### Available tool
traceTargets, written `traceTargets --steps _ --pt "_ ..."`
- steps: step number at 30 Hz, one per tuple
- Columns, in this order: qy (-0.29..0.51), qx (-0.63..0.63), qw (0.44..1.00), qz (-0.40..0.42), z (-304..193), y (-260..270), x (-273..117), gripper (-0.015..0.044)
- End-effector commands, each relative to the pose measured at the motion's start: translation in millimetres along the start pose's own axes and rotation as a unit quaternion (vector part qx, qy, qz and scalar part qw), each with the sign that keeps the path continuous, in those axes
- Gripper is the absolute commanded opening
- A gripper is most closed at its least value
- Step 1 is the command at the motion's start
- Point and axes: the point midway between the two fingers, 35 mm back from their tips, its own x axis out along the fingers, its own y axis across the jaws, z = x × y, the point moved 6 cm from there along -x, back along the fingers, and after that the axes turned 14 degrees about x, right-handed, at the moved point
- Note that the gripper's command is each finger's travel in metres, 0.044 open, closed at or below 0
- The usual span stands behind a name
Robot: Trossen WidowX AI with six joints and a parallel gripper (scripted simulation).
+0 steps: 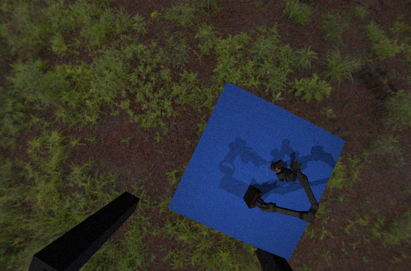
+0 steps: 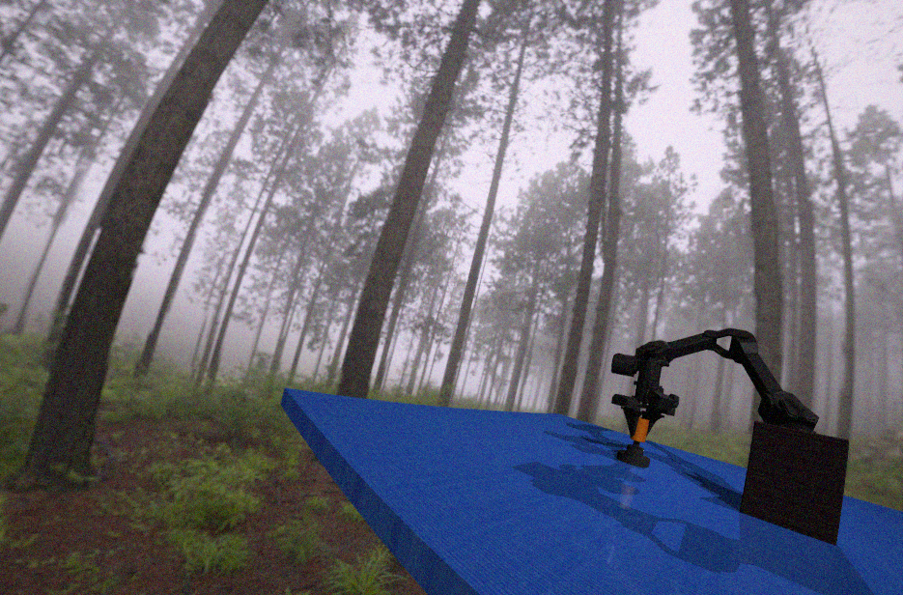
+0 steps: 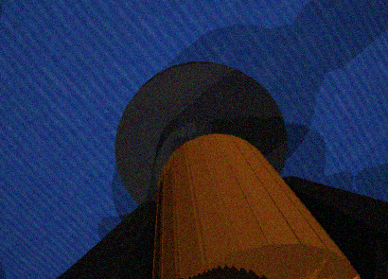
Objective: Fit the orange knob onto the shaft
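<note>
The orange knob is held between the fingers of my gripper, which is shut on it. The dark round pedestal stands on the blue table under the knob. In the exterior view the knob is above the pedestal, with a short dark stretch of the shaft between them. In the wrist view the knob covers the pedestal's near part and hides the shaft. Whether the shaft's tip is inside the knob's hole cannot be seen, nor can the flat sides.
The blue table carries the arm's dark base block, to the right of the pedestal in the exterior view. The arm arches from the block to the pedestal. Shadows of the arm lie across the table.
</note>
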Motion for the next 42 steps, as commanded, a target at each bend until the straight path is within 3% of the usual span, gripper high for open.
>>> traceTargets --steps 1,15,22,42 --pt "0.001 -0.001 1.000 0.000 -0.6 0.6 0.2 0.0000" --pt "0.001 -0.006 1.000 0.000 -0.9 -0.6 -4.4 0.0000" --pt "0.001 -0.106 0.994 0.000 -1.2 -2.9 -4.0 0.0000" --pt "0.001 -0.106 0.994 0.000 -1.7 0.8 -2.9 0.0000"
